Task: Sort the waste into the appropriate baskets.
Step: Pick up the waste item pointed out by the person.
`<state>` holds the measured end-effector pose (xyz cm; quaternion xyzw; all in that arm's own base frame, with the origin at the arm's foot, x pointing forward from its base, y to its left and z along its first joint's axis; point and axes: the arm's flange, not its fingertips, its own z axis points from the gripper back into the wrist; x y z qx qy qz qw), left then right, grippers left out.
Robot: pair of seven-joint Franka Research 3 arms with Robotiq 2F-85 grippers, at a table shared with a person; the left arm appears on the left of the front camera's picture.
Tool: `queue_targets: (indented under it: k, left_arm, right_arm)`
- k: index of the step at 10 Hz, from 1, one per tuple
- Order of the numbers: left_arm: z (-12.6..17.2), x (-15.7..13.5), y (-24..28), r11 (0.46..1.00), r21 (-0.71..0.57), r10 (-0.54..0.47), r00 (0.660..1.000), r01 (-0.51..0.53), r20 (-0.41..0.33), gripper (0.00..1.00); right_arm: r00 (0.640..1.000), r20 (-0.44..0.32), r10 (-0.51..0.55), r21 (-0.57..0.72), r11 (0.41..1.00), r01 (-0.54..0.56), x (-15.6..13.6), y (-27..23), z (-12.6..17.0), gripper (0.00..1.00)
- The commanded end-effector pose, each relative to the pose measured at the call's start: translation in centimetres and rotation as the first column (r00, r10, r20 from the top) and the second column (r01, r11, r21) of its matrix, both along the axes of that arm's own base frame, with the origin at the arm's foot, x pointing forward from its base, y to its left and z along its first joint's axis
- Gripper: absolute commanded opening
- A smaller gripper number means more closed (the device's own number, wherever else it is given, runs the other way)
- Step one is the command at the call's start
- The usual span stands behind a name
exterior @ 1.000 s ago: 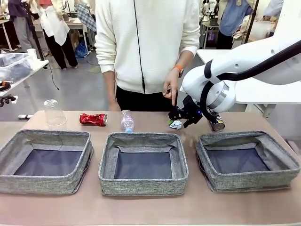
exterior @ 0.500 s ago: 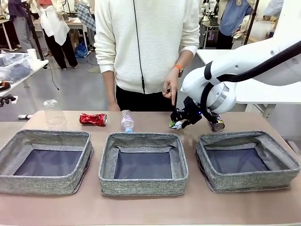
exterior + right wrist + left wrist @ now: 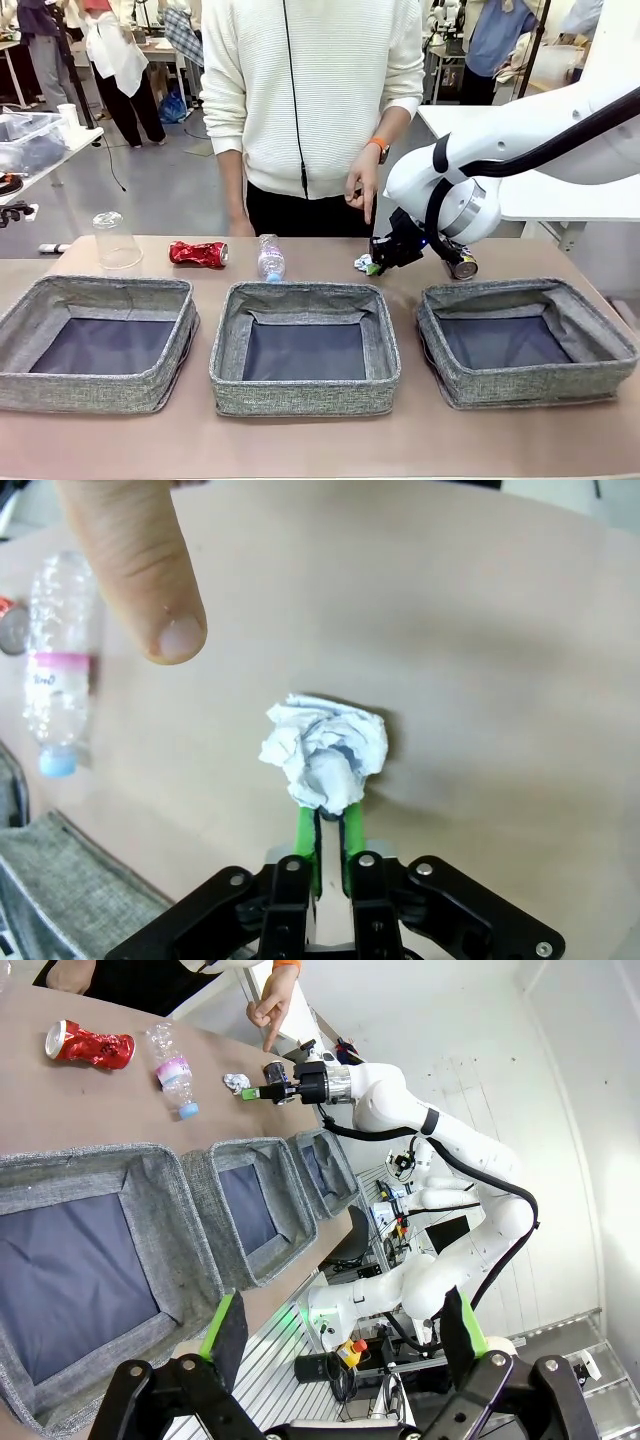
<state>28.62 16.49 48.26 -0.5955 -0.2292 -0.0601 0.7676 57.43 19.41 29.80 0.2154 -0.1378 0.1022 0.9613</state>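
Grasp step: right end effector [image 3: 328,820] pinched on crumpled white paper ball [image 3: 325,748].
Next, likely: lift toward a grey woven basket [image 3: 305,388].

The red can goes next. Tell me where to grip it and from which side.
Grip the red can across its dented middle, straight down from above. It lies on its side, ends toward the cup and bottle, so closing on its near and far sides probably fits best.
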Motion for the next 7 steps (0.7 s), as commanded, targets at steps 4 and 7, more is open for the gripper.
queue_targets:
  k: [4, 7]
  left_arm:
    - [0.17, 0.00, -0.04, 1.000, -0.012, -0.004, 1.000, 0.004, 0.025, 1.00]
    - [0.17, 0.00, -0.04, 1.000, -0.012, -0.004, 1.000, 0.004, 0.025, 1.00]
  right_arm:
    - [1.000, 0.014, -0.018, -0.013, 1.000, 0.018, 0.14, -0.07, 0.02, 0.00]
    - [1.000, 0.011, -0.017, -0.013, 1.000, 0.017, 0.18, -0.13, -0.02, 0.00]
